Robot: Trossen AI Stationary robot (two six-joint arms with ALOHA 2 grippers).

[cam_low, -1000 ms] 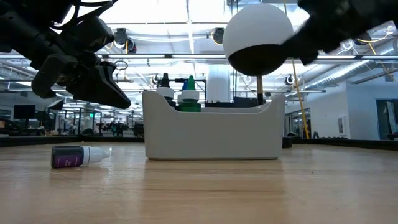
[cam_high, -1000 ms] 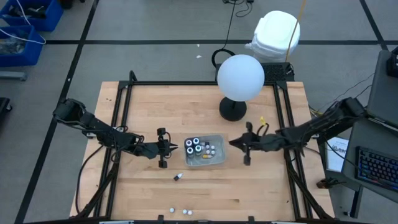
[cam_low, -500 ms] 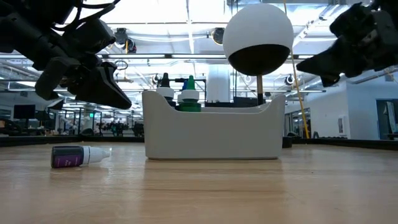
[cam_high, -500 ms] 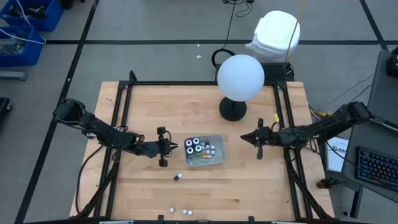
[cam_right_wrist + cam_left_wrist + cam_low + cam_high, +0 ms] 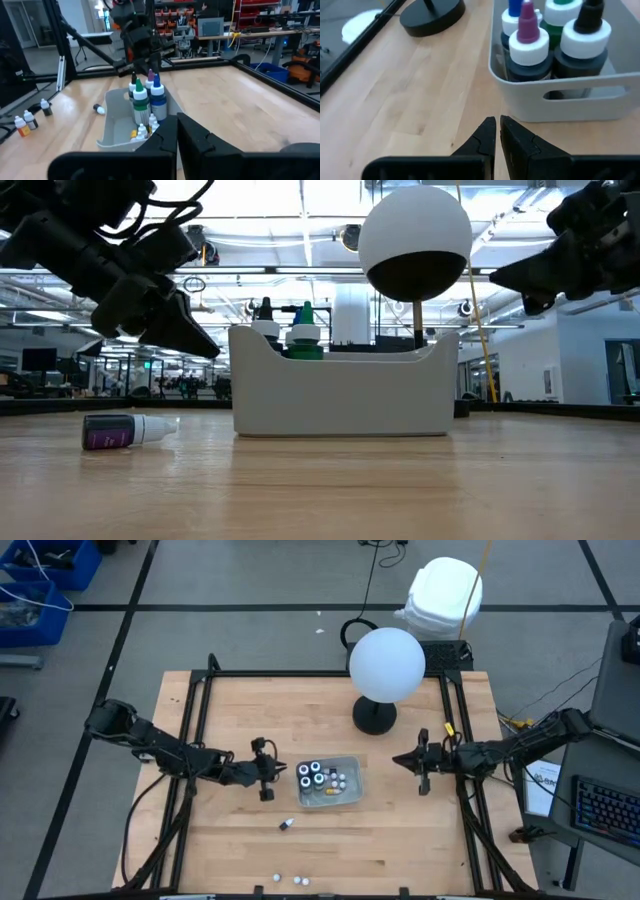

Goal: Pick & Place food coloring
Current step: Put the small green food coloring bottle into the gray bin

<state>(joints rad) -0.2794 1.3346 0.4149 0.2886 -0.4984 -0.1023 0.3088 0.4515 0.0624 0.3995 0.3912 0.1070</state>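
Wood table, workshop behind. Bin holds four big upright bottles and some small ones; one bottle lies loose. Left gripper, right gripper: both closed, empty.

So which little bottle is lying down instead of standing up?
The purple-labelled bottle, alone on the table left of the gray bin. It lies on its side with its white tip pointing toward the bin; the big bottles in the bin stand upright.

Matt pale wooden table, smooth grey plastic tray, glossy plastic food coloring caps.
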